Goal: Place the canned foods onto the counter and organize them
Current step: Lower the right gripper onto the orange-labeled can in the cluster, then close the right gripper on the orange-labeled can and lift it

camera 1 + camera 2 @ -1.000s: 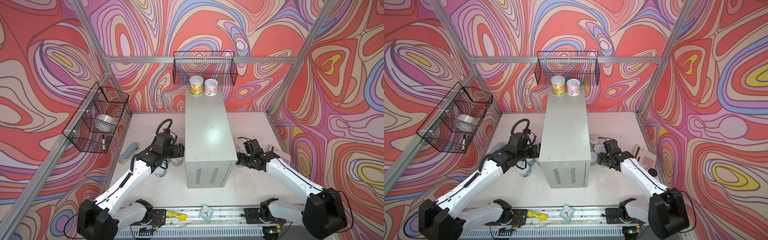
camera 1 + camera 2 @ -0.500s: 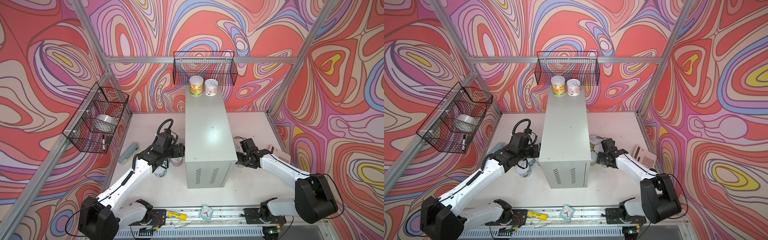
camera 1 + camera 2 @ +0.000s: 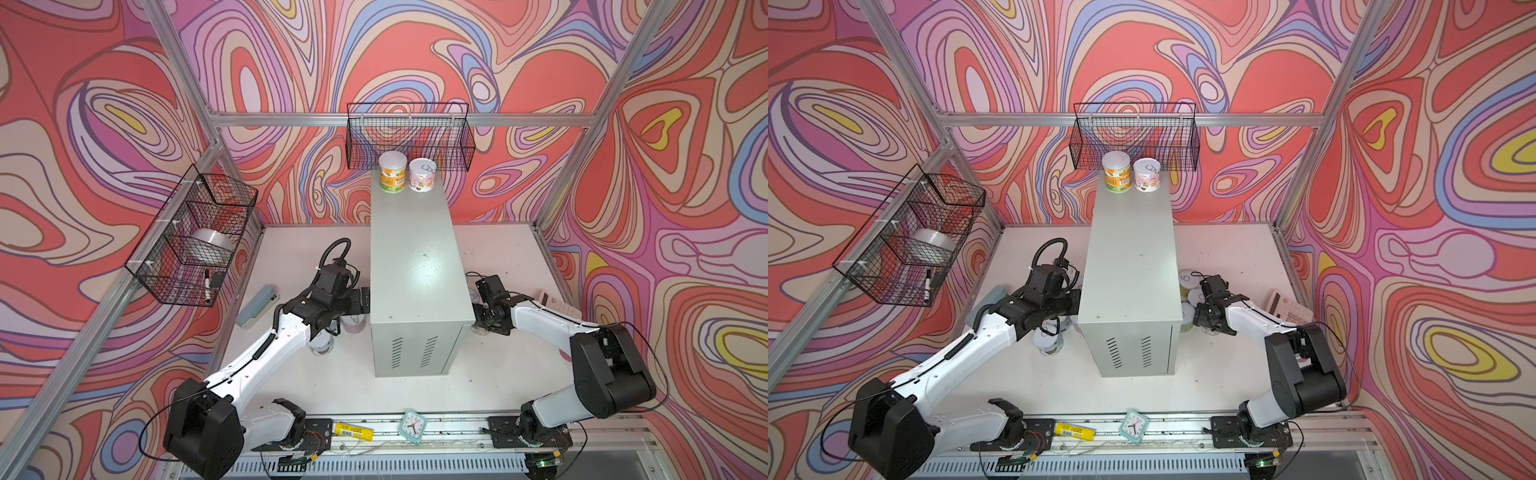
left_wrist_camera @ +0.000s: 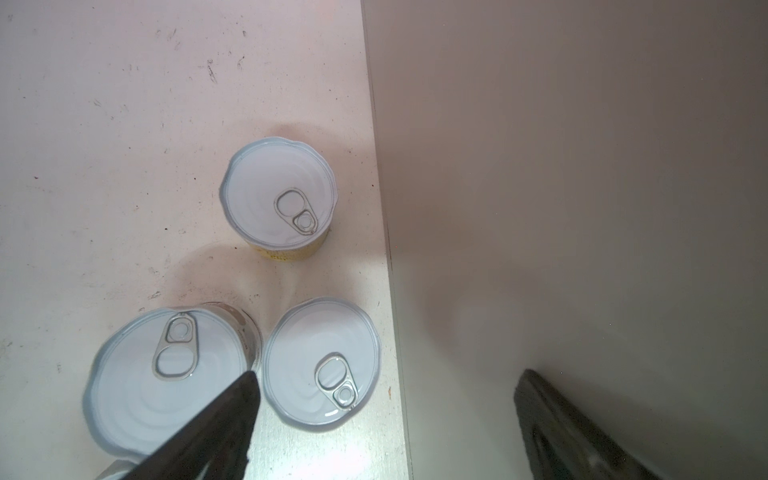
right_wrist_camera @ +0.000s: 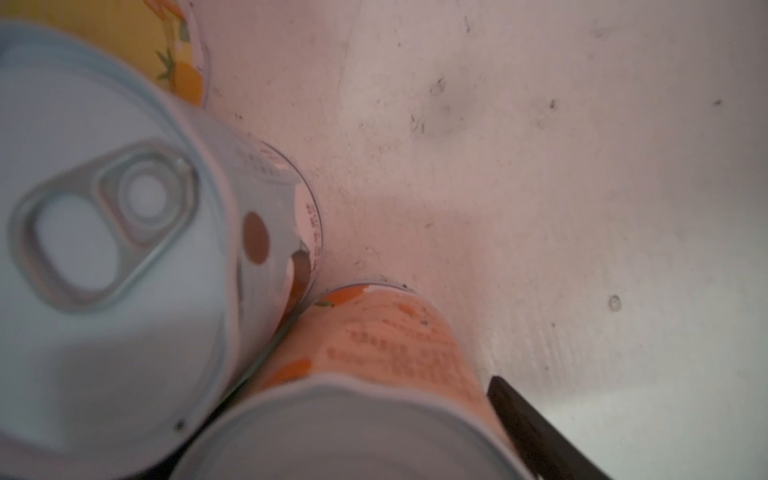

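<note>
Two cans (image 3: 392,176) top the bench (image 3: 415,257) at twelve o'clock; my right claw (image 3: 1204,318) flanks an orange can (image 5: 395,340) at three, grip untellable, and may topple its touching neighbour (image 5: 104,249); left claw (image 4: 388,386) spread.

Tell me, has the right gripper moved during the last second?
Yes. In a top view the right gripper has shifted left, closer to the counter.
</note>
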Tool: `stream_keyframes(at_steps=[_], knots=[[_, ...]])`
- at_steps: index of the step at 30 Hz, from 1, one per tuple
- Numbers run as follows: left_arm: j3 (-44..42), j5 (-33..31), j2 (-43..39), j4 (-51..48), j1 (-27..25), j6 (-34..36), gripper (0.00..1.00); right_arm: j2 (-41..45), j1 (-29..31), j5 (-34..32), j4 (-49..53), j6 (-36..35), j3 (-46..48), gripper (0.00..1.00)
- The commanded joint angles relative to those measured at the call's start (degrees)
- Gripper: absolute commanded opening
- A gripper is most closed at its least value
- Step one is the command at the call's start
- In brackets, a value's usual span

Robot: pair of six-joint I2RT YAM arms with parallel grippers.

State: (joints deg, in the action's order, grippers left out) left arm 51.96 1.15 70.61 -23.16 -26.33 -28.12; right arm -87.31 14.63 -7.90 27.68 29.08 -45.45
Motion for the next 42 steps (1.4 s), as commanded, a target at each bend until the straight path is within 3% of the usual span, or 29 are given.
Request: stream_keyframes(at_steps=[1,4,8,9,11,12,27,32,42], knots=[[0.58,0.38,0.82,1.28,-0.22,0.27,0.96,-1.48,-0.73,-0.05,-0.97,-0.01,-2.1,0.83],[1.03,0.33,1.12,1.14,-0.29,0.43,0.97,-2.15,-0.89,0.49,-0.87,-0.34,-2.63,0.8],[1.12,0.34,1.42,1.09,-0.23,0.19,0.96,-2.02,-0.92,0.84,-0.37,-0.51,-2.6,0.6],[1.12,0.28,1.38,1.14,-0.22,0.09,0.96,-1.75,-0.88,0.8,-0.31,-0.51,-2.45,0.52],[1.12,0.33,1.12,1.01,-0.22,0.05,0.96,-0.94,-0.91,0.64,0.1,-0.35,-1.97,0.07],[1.2,0.34,0.96,0.92,-0.22,-0.01,0.96,-0.55,-0.87,0.47,0.51,-0.38,-1.85,0.0],[4.15,0.2,-1.17,-4.13,-0.22,0.95,0.96,21.42,-0.9,5.01,18.37,1.24,-4.83,0.0],[6.45,-1.44,-0.61,-6.24,0.28,2.72,0.96,24.25,-0.85,6.1,21.78,1.38,-8.44,0.0],[9.51,1.96,4.18,-5.08,0.89,2.56,0.96,25.25,-0.89,7.55,25.93,0.65,-16.79,0.0]])
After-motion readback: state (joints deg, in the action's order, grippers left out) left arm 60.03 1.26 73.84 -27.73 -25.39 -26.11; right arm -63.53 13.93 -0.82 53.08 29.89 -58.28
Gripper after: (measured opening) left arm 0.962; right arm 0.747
